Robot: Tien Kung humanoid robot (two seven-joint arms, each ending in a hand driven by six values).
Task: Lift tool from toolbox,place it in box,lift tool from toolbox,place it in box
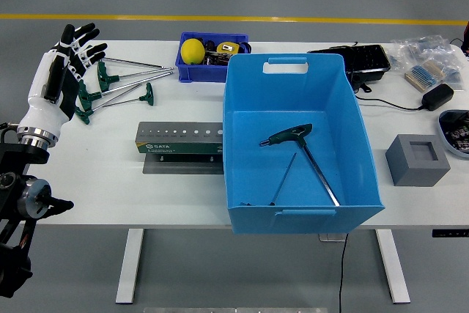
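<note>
One green T-handle wrench and a thin hex key lie inside the large blue box (pixel 297 86) at mid table. More T-handle wrenches (pixel 126 81) with green grips lie loose on the table at the far left. A grey and green tool stand (pixel 183 141) with a row of holes sits left of the blue box. My left hand (pixel 72 56), white with black fingertips, hovers at the table's left end beside the loose wrenches, fingers spread and holding nothing. The right arm is out of view.
A small blue bin (pixel 211 56) with a yellow ball (pixel 193 50) stands behind the box. A black tray (pixel 362 59), a power adapter (pixel 438 96), bagged parts (pixel 429 60) and a grey foam block (pixel 416 159) occupy the right side.
</note>
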